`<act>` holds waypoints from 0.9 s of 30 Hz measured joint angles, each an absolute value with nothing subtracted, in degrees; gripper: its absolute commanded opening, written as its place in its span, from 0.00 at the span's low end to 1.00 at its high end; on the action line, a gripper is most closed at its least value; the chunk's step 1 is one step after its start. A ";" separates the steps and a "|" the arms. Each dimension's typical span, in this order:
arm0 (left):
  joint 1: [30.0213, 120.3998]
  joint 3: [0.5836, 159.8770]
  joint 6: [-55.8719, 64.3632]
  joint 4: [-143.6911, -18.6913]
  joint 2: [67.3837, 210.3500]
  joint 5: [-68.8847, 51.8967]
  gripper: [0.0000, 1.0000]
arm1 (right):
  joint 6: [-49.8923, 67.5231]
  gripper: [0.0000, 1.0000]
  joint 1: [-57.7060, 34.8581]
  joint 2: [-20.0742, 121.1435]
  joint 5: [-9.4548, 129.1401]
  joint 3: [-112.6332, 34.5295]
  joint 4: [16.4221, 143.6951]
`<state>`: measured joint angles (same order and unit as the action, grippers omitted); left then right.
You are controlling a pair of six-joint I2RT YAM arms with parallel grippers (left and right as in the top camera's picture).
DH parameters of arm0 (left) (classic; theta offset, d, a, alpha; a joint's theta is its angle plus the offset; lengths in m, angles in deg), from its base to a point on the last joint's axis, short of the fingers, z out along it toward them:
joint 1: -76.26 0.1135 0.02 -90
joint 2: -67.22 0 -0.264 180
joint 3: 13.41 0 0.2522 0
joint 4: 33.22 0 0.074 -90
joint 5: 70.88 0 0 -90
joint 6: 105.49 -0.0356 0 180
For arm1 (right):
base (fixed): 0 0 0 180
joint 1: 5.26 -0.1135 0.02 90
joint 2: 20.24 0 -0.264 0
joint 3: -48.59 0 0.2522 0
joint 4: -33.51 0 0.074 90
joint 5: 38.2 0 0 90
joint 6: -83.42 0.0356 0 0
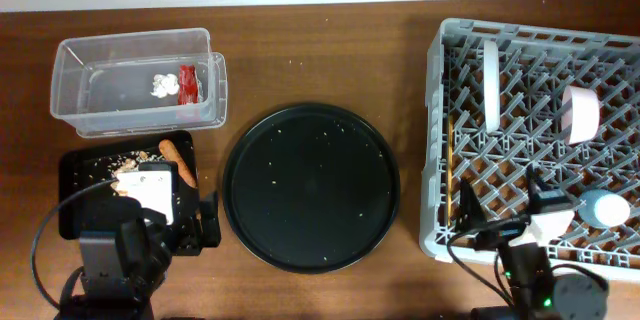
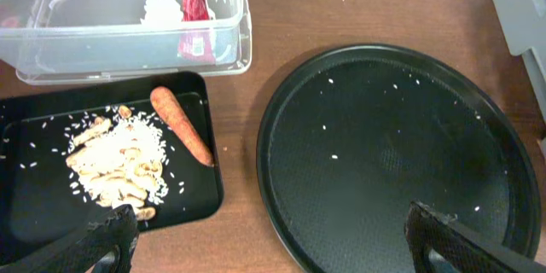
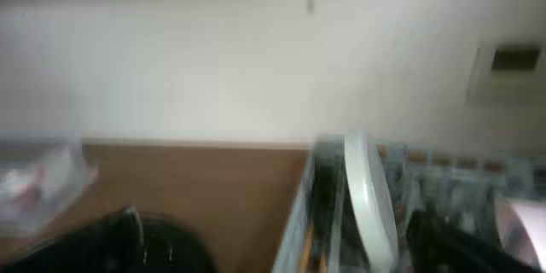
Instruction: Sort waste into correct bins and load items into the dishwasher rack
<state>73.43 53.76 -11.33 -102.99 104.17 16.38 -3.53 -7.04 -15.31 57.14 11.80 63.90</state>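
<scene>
The clear tub [image 1: 75,70] at the back left holds the red wrapper [image 1: 187,82] and the white tissue [image 1: 164,84]. The shallow black tray [image 1: 75,175] holds the beige food scraps [image 2: 119,164] and the carrot [image 2: 181,124]. The grey rack [image 1: 436,140] on the right holds the upright plate [image 1: 490,82], the bowl [image 1: 580,112] on its side, the light-blue cup [image 1: 604,207] and the wooden stick [image 1: 466,200]. My left gripper [image 2: 273,247] is open and empty, above the gap between the black tray and the round tray. My right gripper [image 1: 515,222] looks open and empty over the rack.
A big round black tray [image 1: 310,188] with a few rice grains lies in the middle of the wooden table. The right wrist view is blurred; it shows the plate [image 3: 367,196], the rack's edge [image 3: 299,222] and a pale wall behind.
</scene>
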 measured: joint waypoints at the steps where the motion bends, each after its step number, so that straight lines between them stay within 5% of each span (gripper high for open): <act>1: 73.43 53.74 -11.33 -102.97 104.19 16.38 0.99 | -3.36 0.98 -7.04 -17.25 57.03 15.05 59.76; 9: 73.43 53.70 -11.33 -103.06 104.17 16.38 0.99 | -3.40 0.98 -7.04 -19.42 51.48 30.68 45.25; 27: 73.43 53.70 -11.33 -103.06 104.17 16.38 0.99 | -4.01 0.98 -7.04 -19.40 50.50 34.09 51.59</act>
<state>73.43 53.70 -11.33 -103.06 104.17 16.38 -4.01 -7.04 -19.40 50.50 34.09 51.59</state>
